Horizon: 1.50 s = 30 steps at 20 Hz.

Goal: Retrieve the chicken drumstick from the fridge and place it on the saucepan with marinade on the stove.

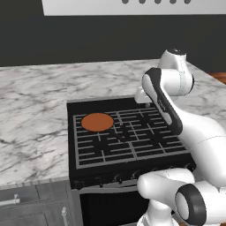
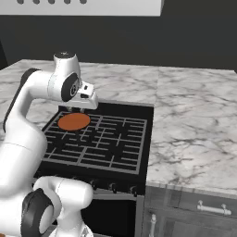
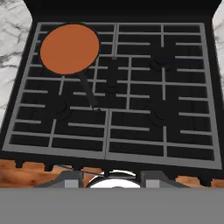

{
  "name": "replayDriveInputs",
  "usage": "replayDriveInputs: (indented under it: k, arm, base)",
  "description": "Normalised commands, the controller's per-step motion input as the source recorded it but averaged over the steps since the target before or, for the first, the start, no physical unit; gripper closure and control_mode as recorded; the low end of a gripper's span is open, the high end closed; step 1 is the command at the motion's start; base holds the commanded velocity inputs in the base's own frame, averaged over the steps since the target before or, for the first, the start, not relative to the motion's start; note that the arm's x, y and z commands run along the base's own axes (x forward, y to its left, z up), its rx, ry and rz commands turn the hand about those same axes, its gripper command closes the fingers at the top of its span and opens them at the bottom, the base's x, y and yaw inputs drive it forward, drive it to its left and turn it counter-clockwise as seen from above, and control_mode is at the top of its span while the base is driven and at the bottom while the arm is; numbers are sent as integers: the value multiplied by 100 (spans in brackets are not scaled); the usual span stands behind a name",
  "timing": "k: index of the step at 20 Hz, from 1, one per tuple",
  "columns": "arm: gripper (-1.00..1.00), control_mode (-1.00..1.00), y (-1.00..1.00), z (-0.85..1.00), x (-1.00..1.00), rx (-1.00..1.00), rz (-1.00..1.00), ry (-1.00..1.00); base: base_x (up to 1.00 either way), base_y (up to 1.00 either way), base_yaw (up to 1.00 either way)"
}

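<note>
Orange-brown saucepan with marinade [image 1: 97, 122] sits on the rear-left burner of the stove [image 1: 128, 137]; gripper [image 2: 75, 110] hovers over the stove's front edge, jaw state indeterminable, no grasp visible

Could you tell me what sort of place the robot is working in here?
It is a rendered home kitchen. A black gas stove with grey grates sits between marble counters, a saucepan with marinade rests on a rear burner, and cabinet drawers run below.
</note>
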Motion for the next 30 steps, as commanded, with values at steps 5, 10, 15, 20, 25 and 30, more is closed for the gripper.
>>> replayDriveInputs:
  k: [5,10,15,20,25,30]
  arm:
    - [-100,-100,-2,-1,-27,0,0,-5]
    - [-100,-100,-4,0,-78,3,1,-24]
    - [-100,-100,-4,0,-78,5,1,-30]
    - [-100,-100,0,0,-65,1,0,-27]
    - [-100,-100,0,0,-44,0,0,-9]
    - [-100,-100,0,0,-56,0,-2,4]
  base:
    - [0,0,0]
    - [0,0,0]
    - [0,0,0]
    - [0,0,0]
    - [0,0,0]
    - [0,0,0]
